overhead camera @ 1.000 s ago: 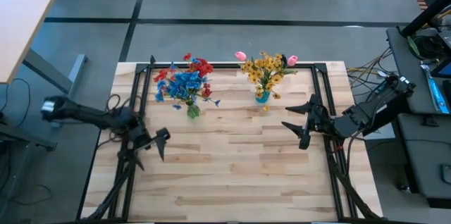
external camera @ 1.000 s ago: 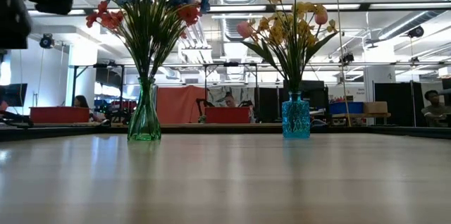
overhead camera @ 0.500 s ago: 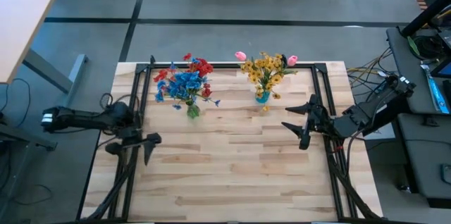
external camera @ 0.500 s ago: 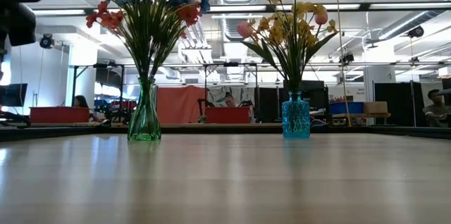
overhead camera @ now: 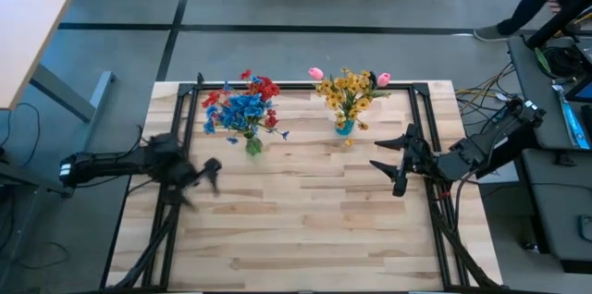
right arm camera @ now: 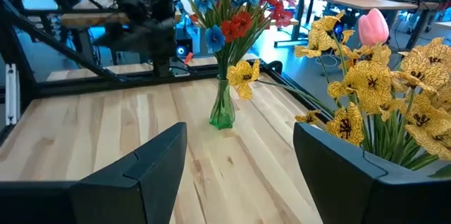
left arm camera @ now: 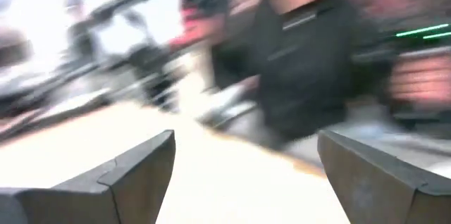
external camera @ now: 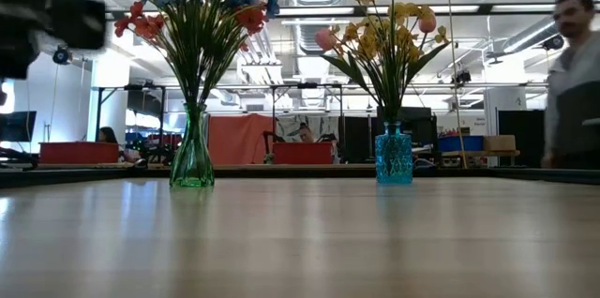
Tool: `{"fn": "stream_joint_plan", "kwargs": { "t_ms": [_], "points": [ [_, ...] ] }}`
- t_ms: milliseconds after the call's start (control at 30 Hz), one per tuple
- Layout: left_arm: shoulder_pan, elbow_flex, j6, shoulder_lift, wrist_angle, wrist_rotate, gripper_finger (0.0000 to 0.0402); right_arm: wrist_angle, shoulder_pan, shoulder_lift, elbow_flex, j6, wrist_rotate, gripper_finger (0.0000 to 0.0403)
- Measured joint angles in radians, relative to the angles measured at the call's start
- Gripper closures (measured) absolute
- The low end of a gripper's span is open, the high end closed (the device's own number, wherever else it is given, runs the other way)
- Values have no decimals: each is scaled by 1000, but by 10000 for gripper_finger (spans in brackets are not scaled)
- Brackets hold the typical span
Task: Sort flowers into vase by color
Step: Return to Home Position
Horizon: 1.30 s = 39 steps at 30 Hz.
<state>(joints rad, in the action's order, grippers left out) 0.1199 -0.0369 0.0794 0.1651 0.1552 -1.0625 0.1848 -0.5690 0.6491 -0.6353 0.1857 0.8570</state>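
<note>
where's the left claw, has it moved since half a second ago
Yes. Seen from above, the left claw swung toward the green vase, away from the left edge of the table.

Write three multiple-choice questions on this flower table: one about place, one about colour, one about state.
1. In the high view, on which side of the blue glass vase stands the green glass vase?
A. the left gripper's
B. the right gripper's
C. directly before it

2. Which flowers does the blue glass vase hold?
A. red and blue blooms
B. yellow blooms with pink buds
C. white blooms

3. How are the right gripper's fingers?
A. apart, empty
B. shut on a stem
C. shut on a vase

Key: 1 A, it is nearer the left gripper; 2 B, both rise from it; 3 A, the right wrist view shows an empty gap.
</note>
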Motion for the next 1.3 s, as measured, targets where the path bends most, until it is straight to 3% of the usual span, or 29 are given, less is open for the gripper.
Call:
{"fn": "stream_joint_plan", "kwargs": {
  "t_ms": [100,167,267,433,633,933,1300],
  "points": [
    [-12,9,91,7,-85,306,73,51,0,-4,0,-7,9,149],
    [-15,13,138,10,-75,368,73,97,0,-10,1,12,62,149],
    [-15,13,203,8,-69,369,73,126,0,-27,8,13,134,149],
    [-15,13,190,6,-115,465,73,128,0,-71,17,-83,149,149],
    [-15,-16,189,-14,-207,471,73,143,-1,-227,28,-169,133,153],
    [-15,-18,210,-62,-219,463,73,150,-1,-411,174,-161,112,156],
    [14,-74,248,-149,-417,505,73,107,-1,-635,230,-205,51,156]
  ]
}}
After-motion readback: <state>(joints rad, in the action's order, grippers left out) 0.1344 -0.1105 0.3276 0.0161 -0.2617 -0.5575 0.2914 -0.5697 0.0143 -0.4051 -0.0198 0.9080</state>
